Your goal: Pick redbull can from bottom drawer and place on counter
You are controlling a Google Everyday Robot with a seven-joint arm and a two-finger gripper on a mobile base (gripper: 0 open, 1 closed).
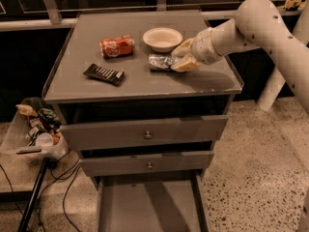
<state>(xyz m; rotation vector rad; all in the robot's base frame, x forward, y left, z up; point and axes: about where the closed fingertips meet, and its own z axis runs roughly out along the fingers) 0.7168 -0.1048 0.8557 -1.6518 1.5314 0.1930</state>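
The redbull can [160,62], slim and silvery, lies on its side on the grey counter [203,81], just below the white bowl. My gripper [177,58] comes in from the right on the white arm, with its cream fingers [185,65] on either side of the can's right end. The can rests on the counter top. The bottom drawer [145,204] is pulled out at the foot of the cabinet and its flat grey floor is bare.
A red-orange soda can [117,46] lies at the counter's back left. A dark snack bar [104,74] lies in front of it and a white bowl [162,38] at the back middle. Two knobbed drawers [147,135] are closed. A cluttered bin [36,129] and cables stand at the left.
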